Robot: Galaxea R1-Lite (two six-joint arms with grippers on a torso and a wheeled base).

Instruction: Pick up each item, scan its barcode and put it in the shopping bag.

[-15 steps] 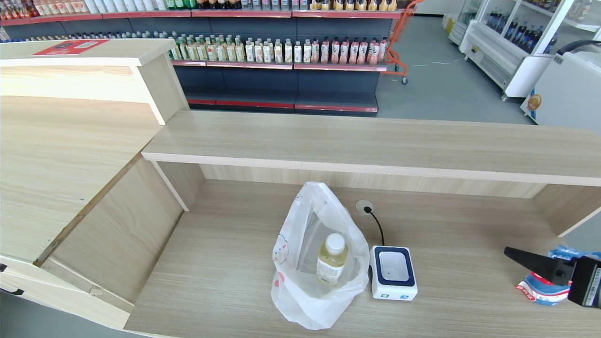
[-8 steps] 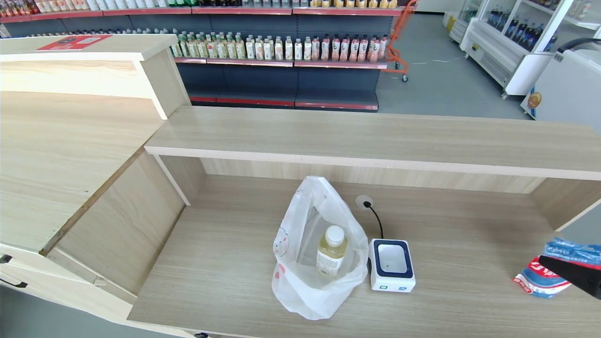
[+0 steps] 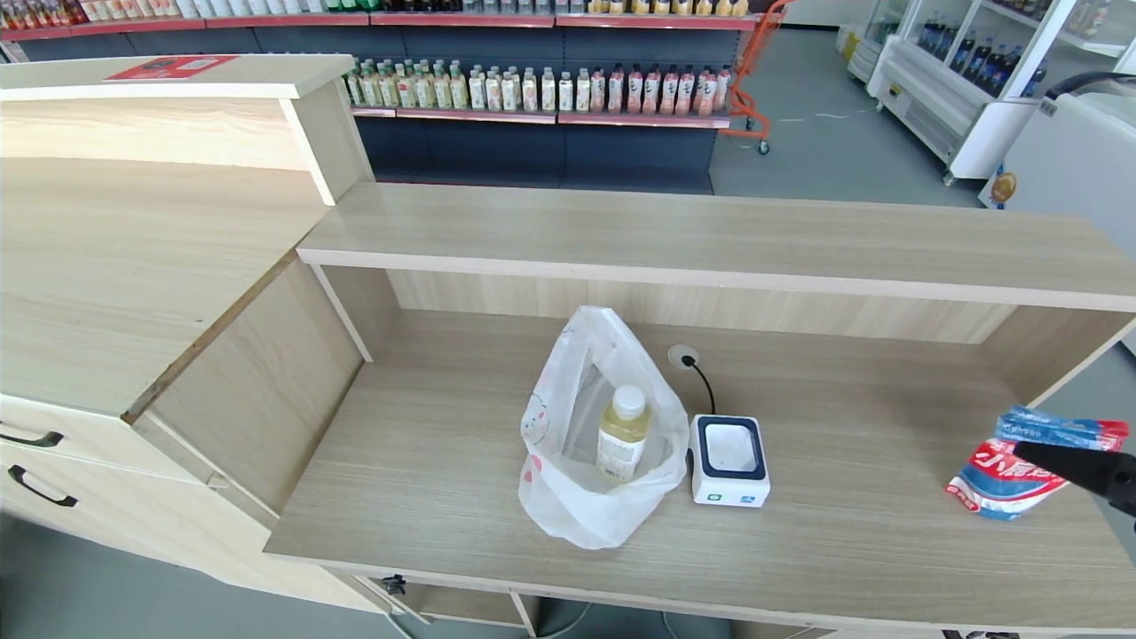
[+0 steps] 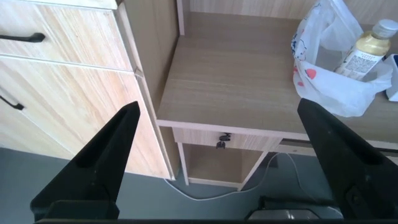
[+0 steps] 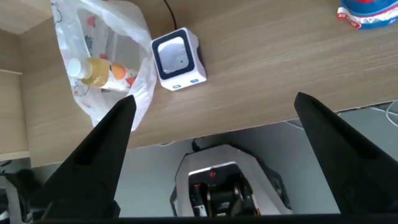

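A white plastic shopping bag (image 3: 568,497) stands open mid-counter with a yellow drink bottle (image 3: 623,432) upright inside. Just right of it sits the white, blue-framed scanner (image 3: 729,448). A red and blue snack packet (image 3: 1021,461) lies at the counter's far right. One black finger (image 3: 1069,468) of my right gripper overlaps that packet in the head view. My right gripper (image 5: 214,155) is open and empty, in front of the counter edge, with the bag (image 5: 102,37), scanner (image 5: 176,55) and packet (image 5: 370,12) beyond it. My left gripper (image 4: 214,155) is open and empty before the counter's left front corner, near the bag (image 4: 329,81).
A raised ledge (image 3: 710,240) runs behind the lower counter (image 3: 426,461). A taller cabinet with drawers (image 3: 53,444) stands on the left. The scanner's cable (image 3: 703,386) runs to a grommet. Bare counter lies left of the bag and between scanner and packet.
The head camera has pulled back, so the counter's front edge and the drawers now show. Less of my right gripper is in view at the right edge.
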